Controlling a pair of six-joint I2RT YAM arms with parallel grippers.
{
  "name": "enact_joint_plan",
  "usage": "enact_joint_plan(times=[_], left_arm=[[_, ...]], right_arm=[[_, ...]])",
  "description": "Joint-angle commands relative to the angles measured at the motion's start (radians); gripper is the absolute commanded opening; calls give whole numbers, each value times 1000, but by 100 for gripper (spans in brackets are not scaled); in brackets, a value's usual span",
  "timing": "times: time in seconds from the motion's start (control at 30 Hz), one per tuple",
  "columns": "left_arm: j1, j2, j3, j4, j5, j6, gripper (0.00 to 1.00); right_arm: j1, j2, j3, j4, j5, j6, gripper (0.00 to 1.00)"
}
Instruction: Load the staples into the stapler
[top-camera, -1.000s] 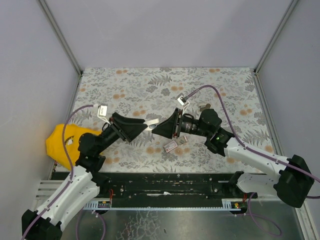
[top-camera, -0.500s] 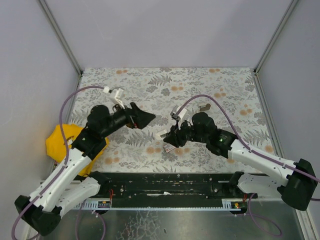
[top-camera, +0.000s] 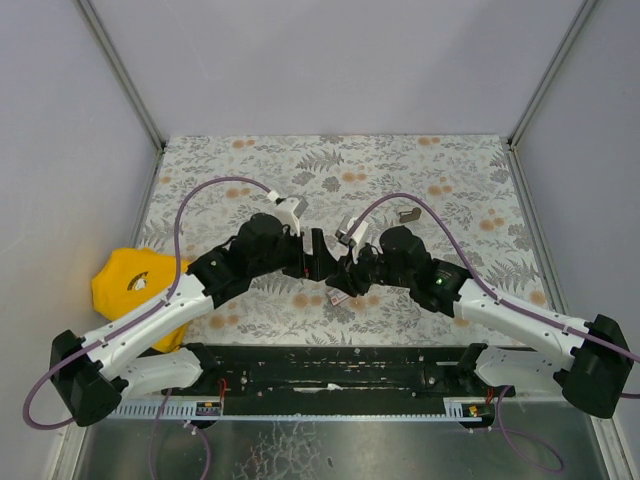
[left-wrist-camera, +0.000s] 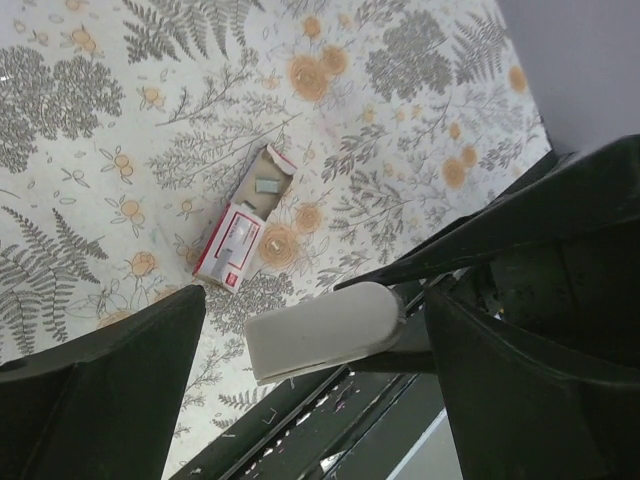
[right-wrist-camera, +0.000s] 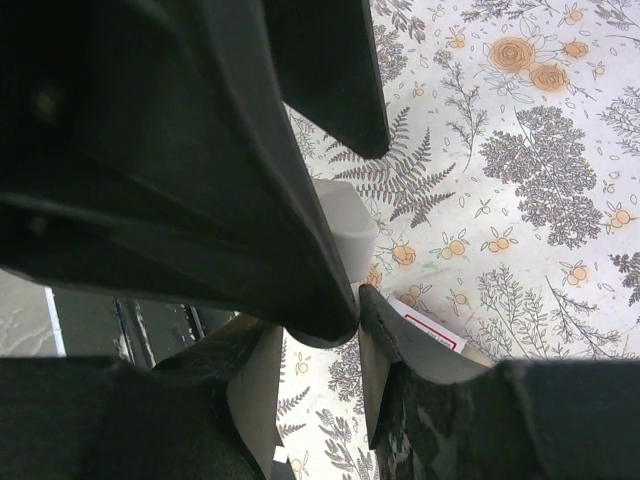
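The stapler is a white bar held level well above the table. My right gripper is shut on its far end. The stapler's squared free end lies between the wide-apart fingers of my left gripper, which is open and does not touch it. In the top view the left gripper meets the right one at mid-table. The staples are in a small pink-and-white carton, slid open with its grey tray showing, flat on the cloth under the grippers. In the right wrist view the staples lie past my right gripper, and the left gripper's black fingers hide most of the stapler.
A yellow object lies at the table's left edge beside the left arm. A small grey metal piece sits at the back right. A black rail runs along the near edge. Grey walls enclose the floral cloth.
My left gripper let go of the stapler, drew back to the left and opened wide, then came back round the stapler's free end. The right gripper lowered the stapler toward the carton.
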Motion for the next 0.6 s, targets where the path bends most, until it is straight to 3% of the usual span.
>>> enact_joint_plan(times=[0.0,0.57], left_arm=[[-31,29,40,-36,-79,5,89],[-33,-42,-12,-110,-277,-65,83]], right_arm=[[15,-11,14,56,12,-32,0],[20,-71,-16,52,56,-40,0]])
